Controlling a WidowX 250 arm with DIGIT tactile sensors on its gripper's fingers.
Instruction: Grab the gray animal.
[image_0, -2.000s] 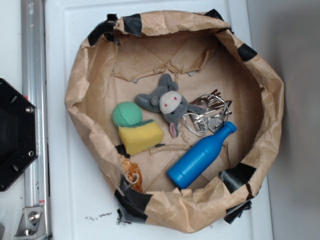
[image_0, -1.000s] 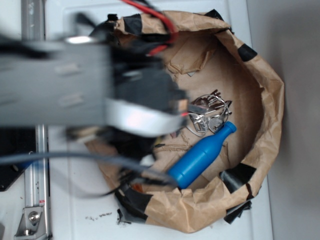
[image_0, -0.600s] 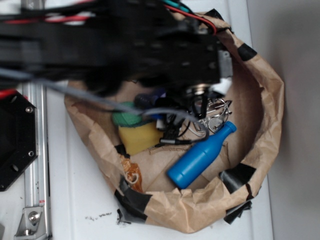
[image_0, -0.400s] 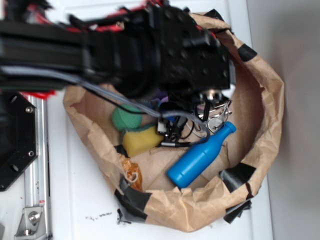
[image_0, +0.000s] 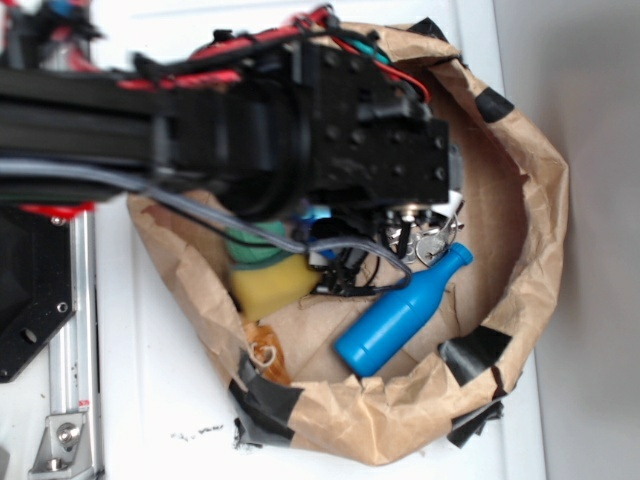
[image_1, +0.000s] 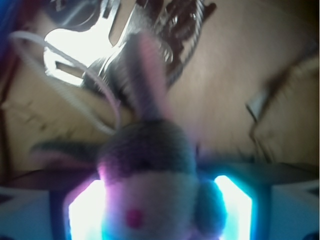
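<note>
Probably the gray animal (image_1: 150, 165) is feeling soft and light; squeezing its round head looks best. I cannot tell if the end effector (image_1: 155, 220) is gripping.

Gray animal (image_1: 147, 175): blurred plush, cream face with pink eye, one pink-lined ear pointing up, lower centre of wrist frame.

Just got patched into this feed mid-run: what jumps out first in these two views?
In the exterior view the black arm reaches in from the left over the brown paper basket, hiding much of its inside. A blue bottle lies at lower right, a yellow sponge at its left. In the wrist view the gray animal fills the lower middle, blurred, with a shiny metal thing behind it.
</note>
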